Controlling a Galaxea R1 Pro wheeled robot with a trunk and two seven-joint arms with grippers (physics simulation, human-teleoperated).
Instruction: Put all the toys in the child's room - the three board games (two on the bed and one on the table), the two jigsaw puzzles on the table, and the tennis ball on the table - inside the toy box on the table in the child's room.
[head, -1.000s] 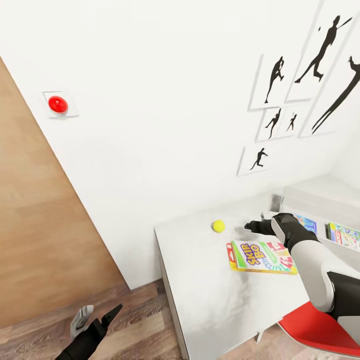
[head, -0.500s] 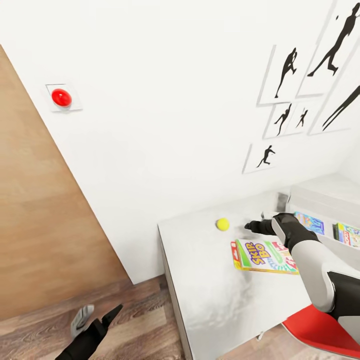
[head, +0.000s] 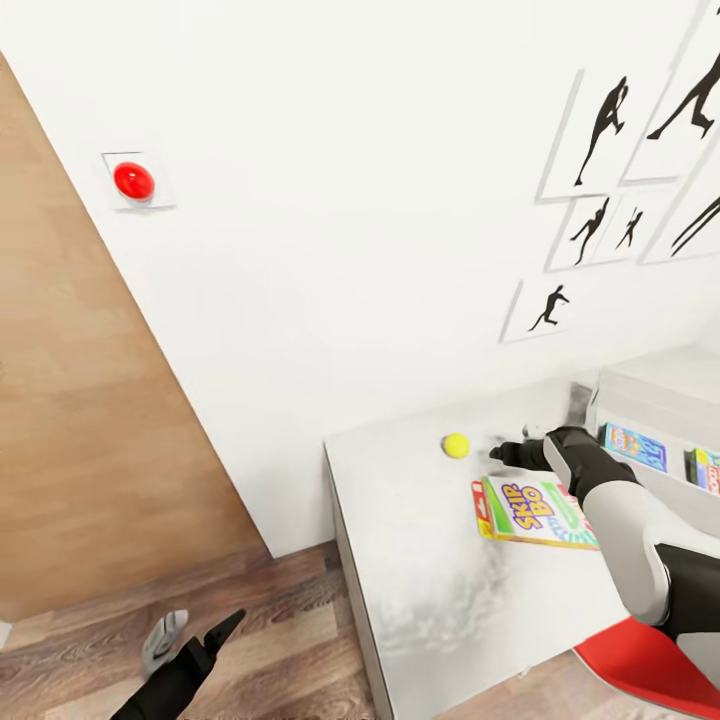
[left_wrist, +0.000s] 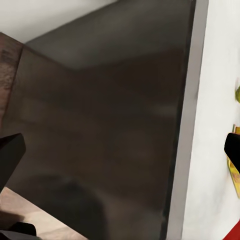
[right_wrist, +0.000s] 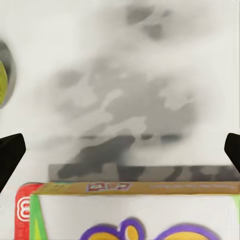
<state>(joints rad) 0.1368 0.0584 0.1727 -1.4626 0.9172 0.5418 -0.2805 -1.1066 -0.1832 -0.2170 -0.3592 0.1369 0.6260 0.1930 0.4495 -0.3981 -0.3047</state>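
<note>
Head view has shifted sideways since a second ago, yet the right gripper (head: 512, 455) still hangs spread and empty above the table (head: 420, 560), just beside the tennis ball (head: 456, 445), beyond the Skip-Bo box (head: 535, 512). No grasp is made yet.

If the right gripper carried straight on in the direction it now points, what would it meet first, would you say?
Probably the tabletop by the edge of the Skip-Bo box: the right gripper, open, points down at the pale grey-white table, with the small yellow-green tennis ball off to the left, outside its fingers.
</note>
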